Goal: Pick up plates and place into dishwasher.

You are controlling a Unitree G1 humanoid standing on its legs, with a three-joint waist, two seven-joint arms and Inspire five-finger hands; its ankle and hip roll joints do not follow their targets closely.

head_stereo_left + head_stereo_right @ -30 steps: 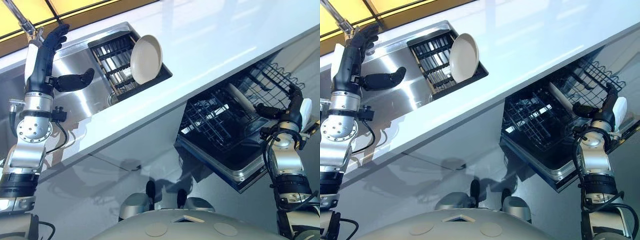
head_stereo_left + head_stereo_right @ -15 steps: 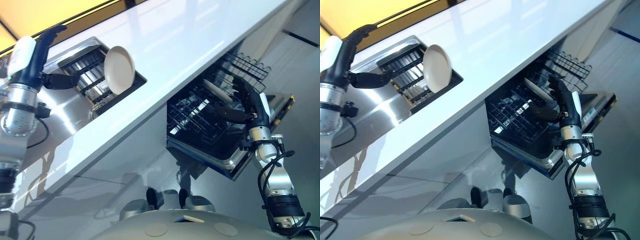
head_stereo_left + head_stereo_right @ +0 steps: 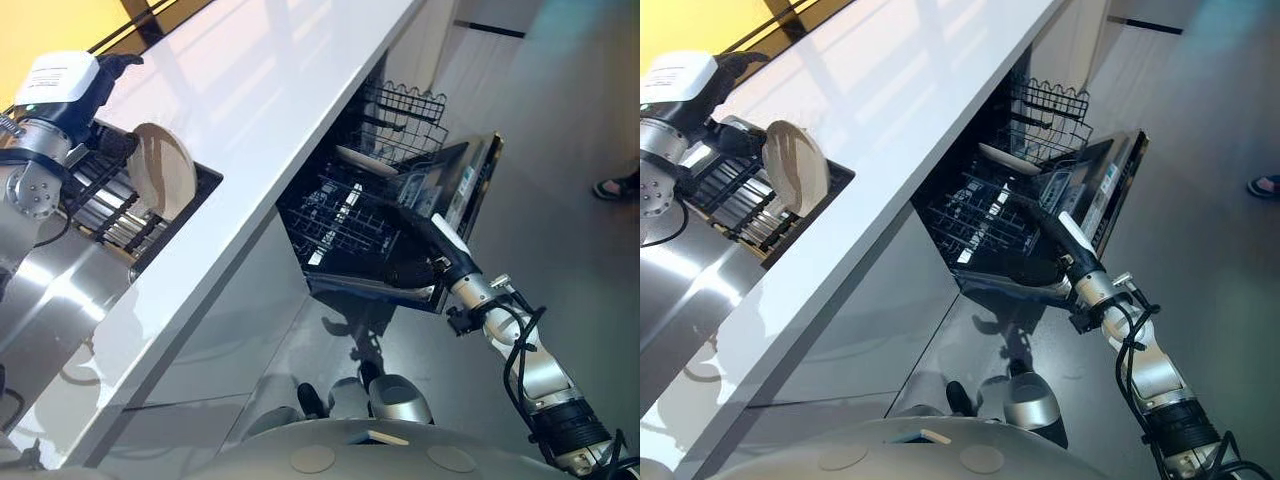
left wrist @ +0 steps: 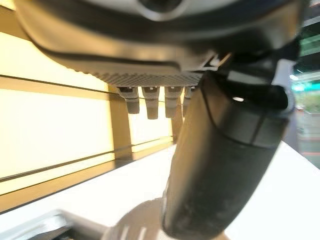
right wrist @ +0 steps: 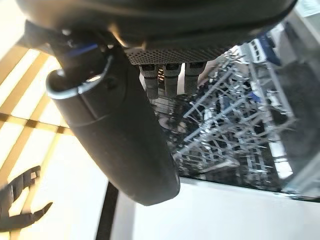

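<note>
Plate (image 3: 163, 170) upright in sink rack (image 3: 120, 215); left hand (image 3: 115, 75) spread beside; right hand (image 3: 425, 235) spread over dishwasher (image 3: 350, 215).

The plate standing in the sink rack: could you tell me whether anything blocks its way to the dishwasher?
The plate stands upright in the rack. The white counter lies between it and the open dishwasher below, so it must be carried over that edge.
</note>
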